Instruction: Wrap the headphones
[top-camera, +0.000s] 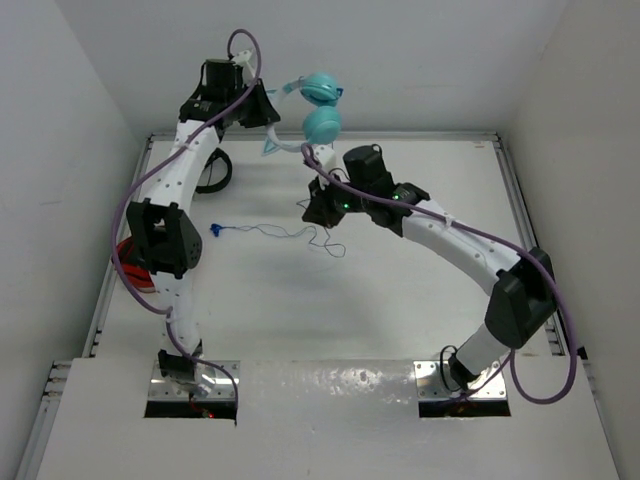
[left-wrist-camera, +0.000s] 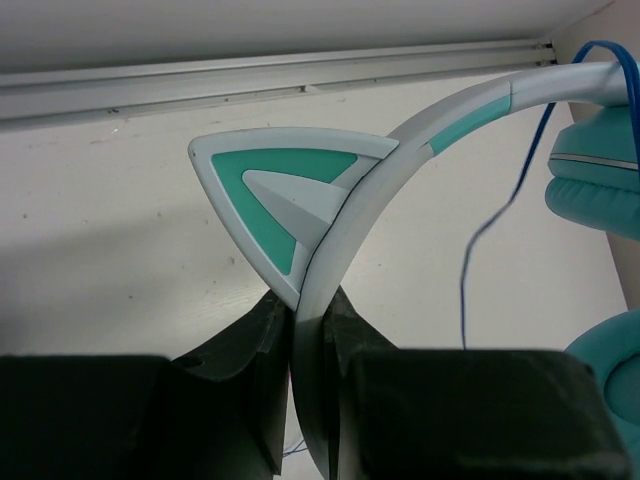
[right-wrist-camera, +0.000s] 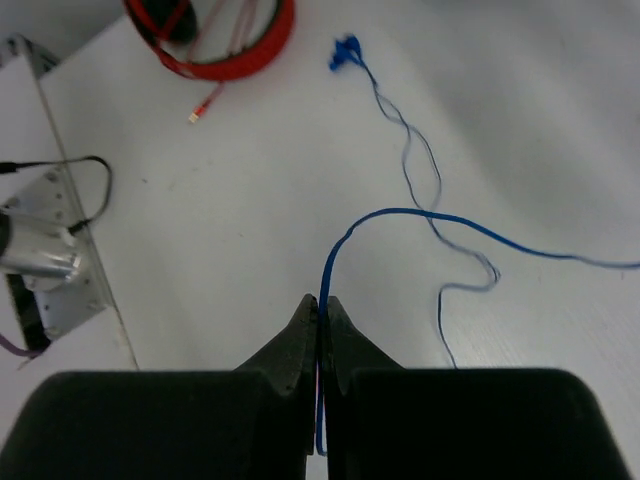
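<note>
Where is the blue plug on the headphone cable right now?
In the top view the blue plug lies on the table, left of centre, beside the left arm's elbow; the right wrist view shows it near the red headphones.

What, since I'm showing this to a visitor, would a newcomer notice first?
The teal headphones, held up at the far edge of the table by the left claw, which is shut on the headband beside a cat ear. Next, the right claw pinches their thin blue cable, whose plug lies on the table further left. Red headphones peek out at the table's left edge.
</note>
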